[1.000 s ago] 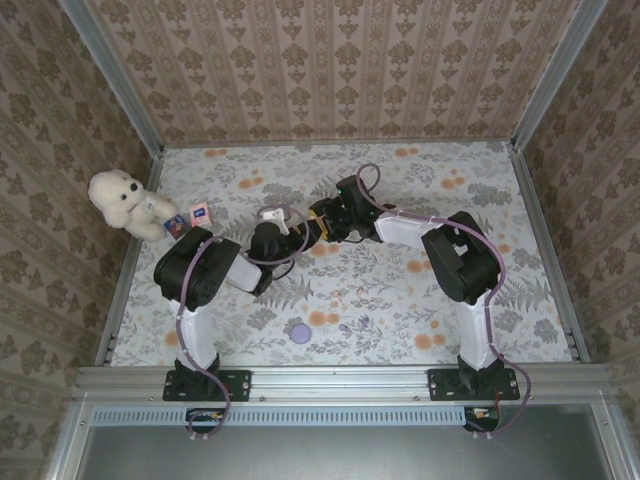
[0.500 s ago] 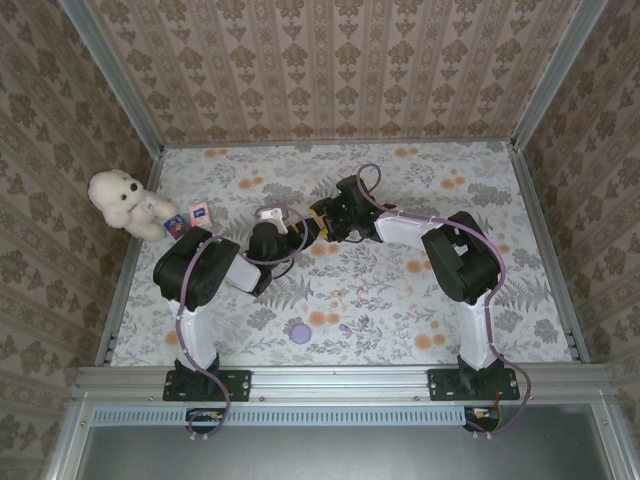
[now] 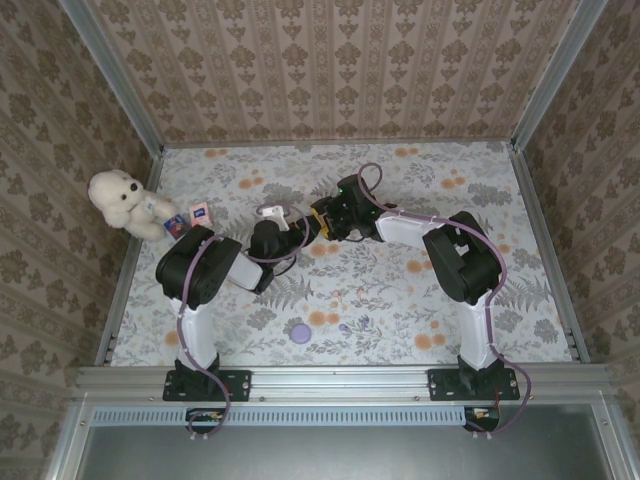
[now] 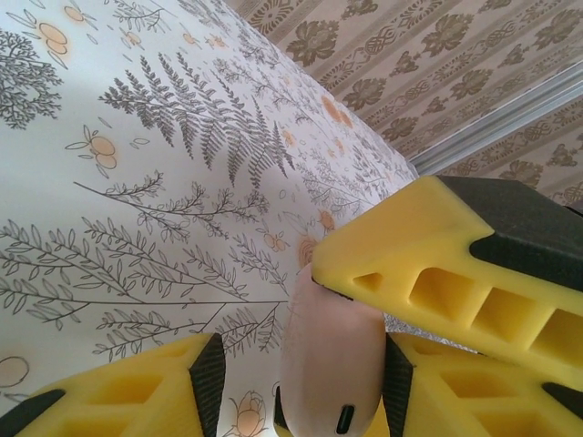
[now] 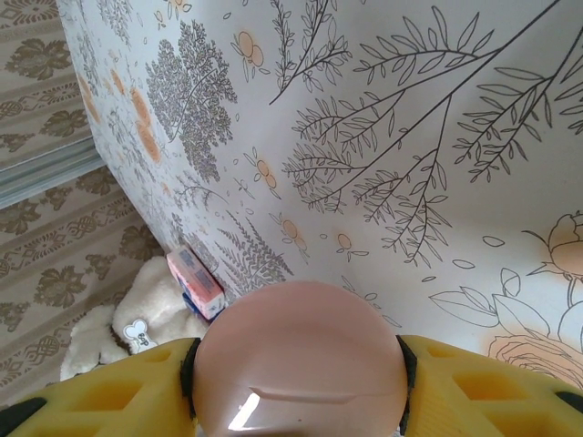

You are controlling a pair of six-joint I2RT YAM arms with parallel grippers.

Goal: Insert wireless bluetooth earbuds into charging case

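Observation:
The pale pink charging case (image 5: 299,360) is closed and held off the table where the two arms meet at mid-table. My right gripper (image 5: 296,364) is shut on it, both black pads against its sides. In the left wrist view the case (image 4: 332,364) shows its charging port and stands between my left gripper's (image 4: 301,373) yellow fingers (image 4: 118,391). It sits close to the right-hand pad, with a clear gap to the left-hand one. A right-gripper finger (image 4: 455,264) presses on the case's upper end. From above, the left gripper (image 3: 298,232) and right gripper (image 3: 322,220) meet tip to tip. The earbuds are out of view.
A white teddy bear (image 3: 120,200) sits at the far left edge, with small pink and blue boxes (image 3: 190,216) beside it; the pink box (image 5: 194,280) also appears in the right wrist view. A purple disc (image 3: 300,332) lies near the front. Patterned walls enclose the floral table (image 3: 400,300).
Both grippers are still joined at the case; only the left one has shifted slightly. The hold on the case looks the same.

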